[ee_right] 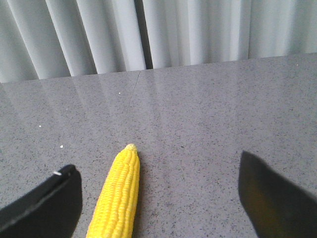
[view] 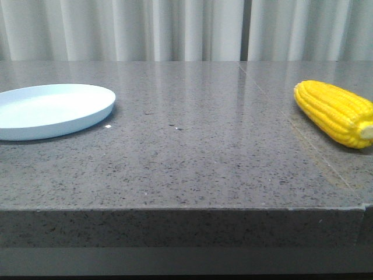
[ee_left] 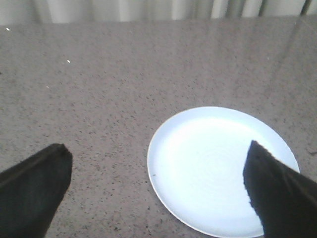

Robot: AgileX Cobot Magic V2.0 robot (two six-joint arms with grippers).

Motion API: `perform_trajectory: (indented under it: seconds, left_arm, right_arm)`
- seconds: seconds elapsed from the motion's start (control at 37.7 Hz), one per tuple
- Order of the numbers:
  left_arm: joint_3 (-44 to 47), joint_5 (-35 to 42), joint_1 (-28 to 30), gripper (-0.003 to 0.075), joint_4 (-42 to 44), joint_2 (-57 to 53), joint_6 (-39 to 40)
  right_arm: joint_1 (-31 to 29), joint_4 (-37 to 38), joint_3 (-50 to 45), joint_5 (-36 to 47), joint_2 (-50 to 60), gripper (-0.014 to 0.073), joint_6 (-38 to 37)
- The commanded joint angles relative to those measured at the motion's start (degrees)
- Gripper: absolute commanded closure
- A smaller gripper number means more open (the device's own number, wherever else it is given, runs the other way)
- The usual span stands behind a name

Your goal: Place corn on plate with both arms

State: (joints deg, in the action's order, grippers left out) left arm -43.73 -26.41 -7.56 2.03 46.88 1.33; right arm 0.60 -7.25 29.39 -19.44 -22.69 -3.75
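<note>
Front view, read from left to right: a pale blue-white plate (view: 52, 109) sits empty at the far left of a grey speckled stone table (view: 192, 151); bare tabletop fills the middle; a bright yellow corn (view: 333, 113) lies on its side at the far right, well apart from the plate, its pale stub toward the right edge; neither arm shows in this view. Left wrist view: the left gripper (ee_left: 158, 191) is spread wide and holds nothing, one finger over the plate's near rim. Right wrist view: the right gripper (ee_right: 158, 196) is also wide open and empty, with the corn between its fingers, nearer one of them, tapered tip pointing away. Judged from this, the task is at its start, the pickup not yet made; next the left gripper would need to lower and close on the plate.
</note>
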Motion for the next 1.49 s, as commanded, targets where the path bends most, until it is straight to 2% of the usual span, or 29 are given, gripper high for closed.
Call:
perform_trajectory:
  seconds: [0.0, 0.11, 0.27, 0.37, 0.77, 1.27, 1.35, 1.46]
  left_arm:
    - [-7.52, -2.39, -2.77, 0.0049, -0.21, 5.9, 0.13]
    - [-15.41, -9.74, -4.26, 0.0049, 0.15, 13.48, 0.13]
    - [-29.34, -28.64, -3.02, 0.0049, 0.95, 28.22, 1.85]
    - [-34.47, -33.02, -2.91, 0.0049, 5.63, 35.79, 3.43]
    - [-35.86, -32.52, -2.91, 0.0049, 5.9, 46.4, 3.8]
    - [-35.86, -31.94, -2.91, 0.0052, 2.46, 50.1, 3.8]
    - [-35.86, -32.02, -2.91, 0.0092, 2.35, 50.1, 3.8]
    - [-35.86, -32.06, -2.91, 0.0213, 2.35, 50.1, 3.8]
  right_arm:
    - [-0.44, 0.13, 2.03, 4.95, -0.78, -0.0068, 0.47]
    - [-0.44, 0.13, 2.03, 4.95, -0.78, -0.0068, 0.47]
    - [-0.44, 0.13, 2.03, 4.95, -0.78, -0.0068, 0.47]
    - [-0.44, 0.13, 2.03, 4.95, -0.78, -0.0068, 0.47]
    - [-0.44, 0.13, 2.03, 4.95, -0.78, -0.0068, 0.47]
    - [-0.44, 0.13, 2.03, 4.95, -0.78, -0.0068, 0.47]
    - [-0.44, 0.13, 2.03, 4.95, -0.78, -0.0068, 0.47]
    - [-0.44, 0.13, 2.03, 4.95, -0.78, -0.0068, 0.47]
